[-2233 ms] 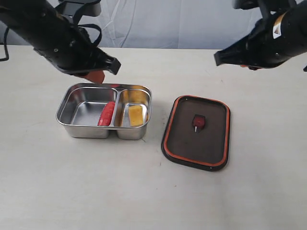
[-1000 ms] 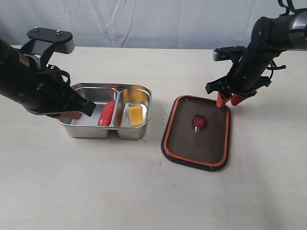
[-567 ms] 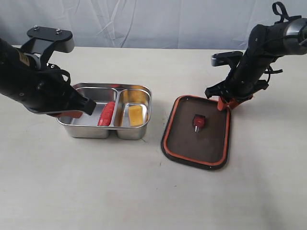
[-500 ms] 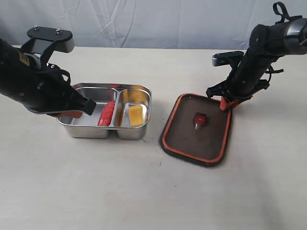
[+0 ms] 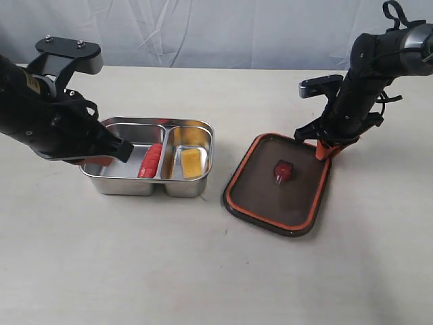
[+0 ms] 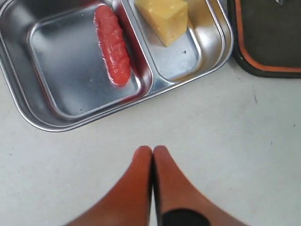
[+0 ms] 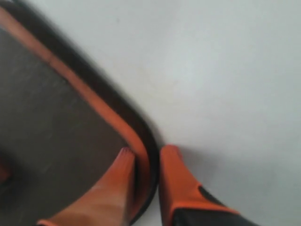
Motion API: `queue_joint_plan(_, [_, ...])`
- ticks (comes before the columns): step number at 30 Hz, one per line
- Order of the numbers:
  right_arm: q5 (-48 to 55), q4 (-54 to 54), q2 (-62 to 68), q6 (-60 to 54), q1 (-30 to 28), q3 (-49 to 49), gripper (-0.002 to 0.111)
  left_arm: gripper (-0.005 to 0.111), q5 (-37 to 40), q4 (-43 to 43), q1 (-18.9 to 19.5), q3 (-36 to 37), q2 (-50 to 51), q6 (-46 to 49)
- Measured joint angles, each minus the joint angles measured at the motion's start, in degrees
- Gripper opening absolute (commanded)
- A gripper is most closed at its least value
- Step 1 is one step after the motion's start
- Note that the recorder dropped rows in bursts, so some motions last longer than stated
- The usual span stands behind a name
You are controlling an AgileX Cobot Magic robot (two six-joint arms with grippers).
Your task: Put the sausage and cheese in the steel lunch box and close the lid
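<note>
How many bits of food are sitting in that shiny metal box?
2. The red sausage lies in the larger compartment of the steel lunch box; the yellow cheese sits in the smaller one. Nothing looks hidden inside.

From my seat this reads as a robotics lab bench, not a lived-in room. I'm working over a plain, pale counter (image 5: 203,271), with a creased grey-white cloth backdrop (image 5: 203,34) hung behind it like a screen. Two black machine arms reach in from the sides: the left arm (image 5: 40,115) and the right arm (image 5: 369,74). The props laid out are a steel lunch box (image 5: 122,184) and a lid (image 5: 298,196), staged like test pieces.
</note>
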Motion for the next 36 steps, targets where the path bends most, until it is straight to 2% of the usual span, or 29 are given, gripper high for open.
queue_joint_plan(8, [1.5,-1.2,-6.2,0.1,-0.9,0.3,-0.001,0.045,-0.3,-0.9,0.0,0.0,0.0,-1.3])
queue_joint_plan(15, [1.3,-1.0,-12.3,0.1,-3.6,0.3,-0.001,0.047,-7.7,-14.3,1.0,0.0,0.0,0.7])
queue_joint_plan(21, [1.3,1.8,-15.8,0.0,-4.6,0.3,-0.001,0.047,-5.4,-34.8,8.9,0.0,-0.2,15.1])
queue_joint_plan(29, [1.7,15.8,-17.5,-7.5,-4.6,0.3,-0.001,0.047,11.8,-61.0,22.8,0.0,1.9,35.5])
queue_joint_plan(32, [1.7,20.6,-17.5,-10.1,-4.6,0.3,-0.001,0.047,18.3,-66.1,25.5,0.0,4.0,39.9])
queue_joint_plan(36, [2.2,26.4,-17.5,-13.9,-4.6,0.3,-0.001,0.047,22.8,-69.1,26.1,0.0,7.3,42.5])
